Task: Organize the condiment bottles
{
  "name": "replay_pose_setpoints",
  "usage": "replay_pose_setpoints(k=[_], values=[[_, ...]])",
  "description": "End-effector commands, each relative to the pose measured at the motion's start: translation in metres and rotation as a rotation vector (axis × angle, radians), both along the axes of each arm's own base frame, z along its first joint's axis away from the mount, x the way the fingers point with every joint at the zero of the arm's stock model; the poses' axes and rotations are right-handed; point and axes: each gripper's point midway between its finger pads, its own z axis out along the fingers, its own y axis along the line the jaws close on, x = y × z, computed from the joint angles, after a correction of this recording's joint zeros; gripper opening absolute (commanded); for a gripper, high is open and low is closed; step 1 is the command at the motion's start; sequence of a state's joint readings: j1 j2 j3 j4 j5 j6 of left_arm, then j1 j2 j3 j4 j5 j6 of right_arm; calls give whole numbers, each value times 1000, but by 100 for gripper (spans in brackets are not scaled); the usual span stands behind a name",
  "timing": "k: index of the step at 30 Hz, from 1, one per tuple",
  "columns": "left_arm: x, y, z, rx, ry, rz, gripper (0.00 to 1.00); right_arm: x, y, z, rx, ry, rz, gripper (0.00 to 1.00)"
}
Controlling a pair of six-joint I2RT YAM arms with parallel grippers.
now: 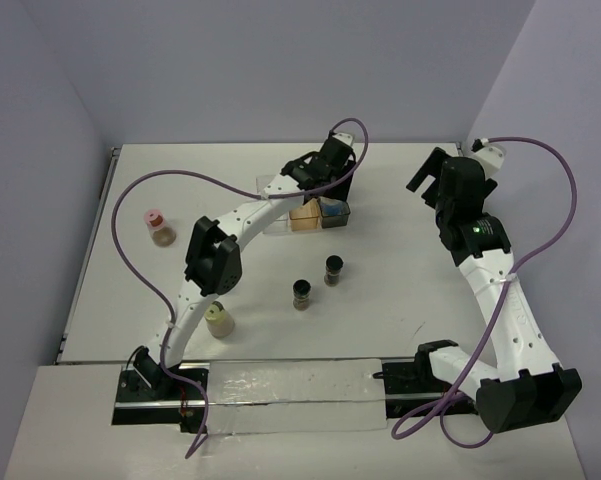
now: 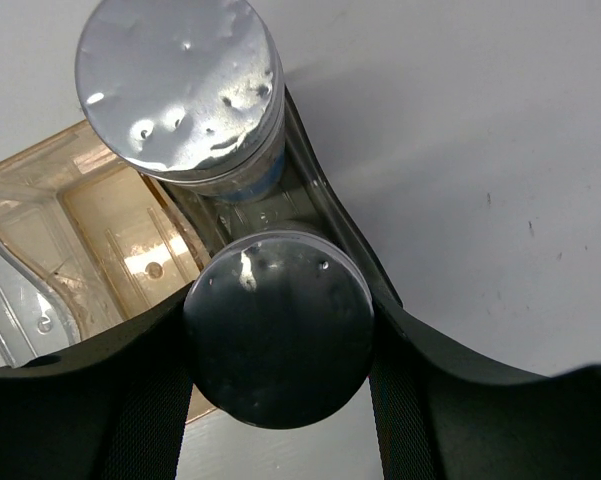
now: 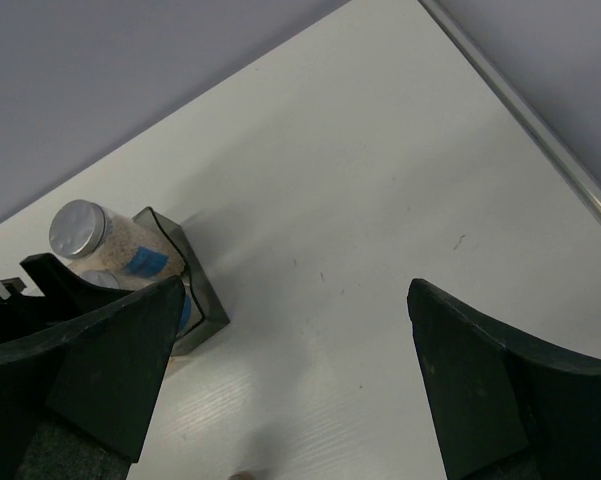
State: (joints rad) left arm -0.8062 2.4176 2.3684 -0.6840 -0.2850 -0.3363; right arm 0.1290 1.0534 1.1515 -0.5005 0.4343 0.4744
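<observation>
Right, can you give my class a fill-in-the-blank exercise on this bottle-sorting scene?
1. The right gripper is ___ and empty.
2. ___ black-capped jars stand on the bare table.
3. The left gripper holds a bottle at the ___ compartment.
4. The cream-capped bottle stands near the ___ arm's base.
Missing words: open; two; grey; left.

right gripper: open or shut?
Open. In the right wrist view the right gripper has its fingers wide apart, with only bare table between them.

In the left wrist view the nearer bottle [image 2: 277, 330] shows only its cap; body and label are hidden beneath.
</observation>
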Motion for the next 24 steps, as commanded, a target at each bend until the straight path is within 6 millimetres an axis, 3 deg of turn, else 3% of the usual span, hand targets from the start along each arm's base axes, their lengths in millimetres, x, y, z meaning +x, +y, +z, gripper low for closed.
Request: replay_pose_setpoints(k=[1, 5, 10, 14, 18, 19, 21, 23, 24], values=[[6, -9, 21, -47, -55, 4, 51, 1, -1, 15, 4, -60, 6, 100], [3, -10, 23, -55, -49, -6, 81, -1, 0, 18, 6, -67, 11, 100], [-2, -10, 45, -74, -73, -12, 99, -2, 1, 23, 9, -71, 18, 100], [-9, -3, 73, -85, -114, 3, 99, -2, 4, 23, 13, -63, 34, 100], [-21, 15, 121, -123, -164, 35, 99, -2, 9, 24, 18, -67, 63, 100], [-25, 23, 132, -126, -175, 51, 99, -2, 11, 26, 21, -73, 76, 100], [-37, 44, 134, -103, -168, 86, 99, -2, 15, 26, 30, -79, 101, 100], [-54, 76, 162, -117, -206, 141, 100, -2, 17, 27, 35, -79, 106, 100], [-59, 87, 153, -92, -193, 168, 99, -2, 17, 27, 35, -80, 106, 100]])
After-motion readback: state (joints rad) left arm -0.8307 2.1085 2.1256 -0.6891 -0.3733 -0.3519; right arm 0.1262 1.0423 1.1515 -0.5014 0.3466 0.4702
